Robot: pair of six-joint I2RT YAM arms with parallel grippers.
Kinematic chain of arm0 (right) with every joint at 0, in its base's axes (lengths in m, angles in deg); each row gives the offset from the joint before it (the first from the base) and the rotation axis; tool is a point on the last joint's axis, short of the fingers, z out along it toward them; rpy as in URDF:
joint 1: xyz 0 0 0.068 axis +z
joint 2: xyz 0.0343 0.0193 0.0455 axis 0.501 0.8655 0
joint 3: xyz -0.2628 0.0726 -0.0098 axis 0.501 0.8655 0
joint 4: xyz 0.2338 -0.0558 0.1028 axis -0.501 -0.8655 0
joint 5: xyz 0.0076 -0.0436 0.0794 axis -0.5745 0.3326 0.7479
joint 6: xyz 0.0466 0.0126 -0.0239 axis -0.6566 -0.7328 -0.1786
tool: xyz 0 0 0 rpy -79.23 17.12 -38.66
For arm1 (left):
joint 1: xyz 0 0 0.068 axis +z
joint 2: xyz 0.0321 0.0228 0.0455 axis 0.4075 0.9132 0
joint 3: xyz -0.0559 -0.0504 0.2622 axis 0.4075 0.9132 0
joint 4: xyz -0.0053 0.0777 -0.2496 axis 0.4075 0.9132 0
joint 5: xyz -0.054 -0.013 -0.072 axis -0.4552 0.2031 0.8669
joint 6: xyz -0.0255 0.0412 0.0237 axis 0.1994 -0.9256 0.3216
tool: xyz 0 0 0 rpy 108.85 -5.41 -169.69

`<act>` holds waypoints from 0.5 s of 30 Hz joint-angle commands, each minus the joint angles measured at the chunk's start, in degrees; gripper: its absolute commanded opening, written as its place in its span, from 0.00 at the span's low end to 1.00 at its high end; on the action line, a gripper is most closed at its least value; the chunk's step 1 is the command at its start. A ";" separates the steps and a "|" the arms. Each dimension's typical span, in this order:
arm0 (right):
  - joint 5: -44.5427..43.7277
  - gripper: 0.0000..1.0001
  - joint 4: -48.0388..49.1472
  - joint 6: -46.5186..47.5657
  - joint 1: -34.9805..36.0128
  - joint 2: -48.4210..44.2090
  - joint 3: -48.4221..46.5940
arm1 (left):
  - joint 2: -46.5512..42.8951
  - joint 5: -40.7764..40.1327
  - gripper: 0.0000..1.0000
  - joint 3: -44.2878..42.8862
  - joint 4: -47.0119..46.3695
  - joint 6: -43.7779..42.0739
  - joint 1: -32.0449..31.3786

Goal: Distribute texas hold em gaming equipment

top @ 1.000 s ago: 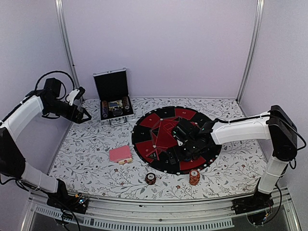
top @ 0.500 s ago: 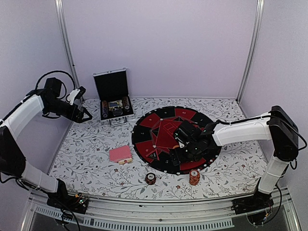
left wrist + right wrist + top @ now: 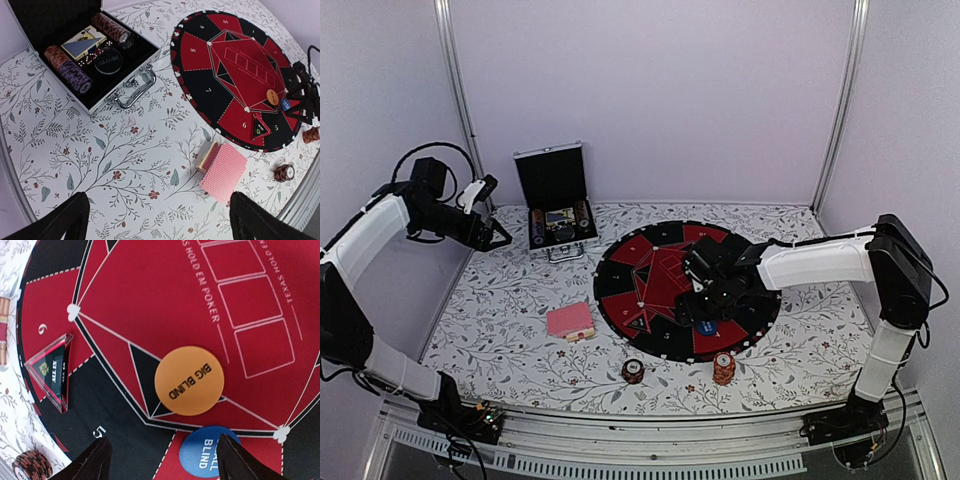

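Right wrist: chip stack (image 3: 31, 465) outside gripper (image 3: 161, 440)

You're working a lab test cell: bare pale walls (image 3: 650, 100), aluminium posts (image 3: 458, 90), mounting rail (image 3: 650, 430) (arms bolted on), floral table (image 3: 75, 165) spread beneath your left fingers (image 3: 60, 220).

Bright, even, diffuse light; shadows soft; overhead view slightly hazy, wrist views sharp
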 commanded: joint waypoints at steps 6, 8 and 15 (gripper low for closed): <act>-0.42 0.72 0.21 3.52 -2.45 4.27 -3.74 | -0.10 1.19 1.00 -1.95 1.02 -0.64 0.42; 0.39 0.71 0.55 3.55 -2.40 5.38 -3.83 | -0.10 1.47 1.00 -2.06 1.06 -0.60 0.37; 1.96 0.72 1.39 3.37 -2.31 6.51 -2.68 | -0.28 1.63 1.00 -2.21 1.11 -0.64 0.40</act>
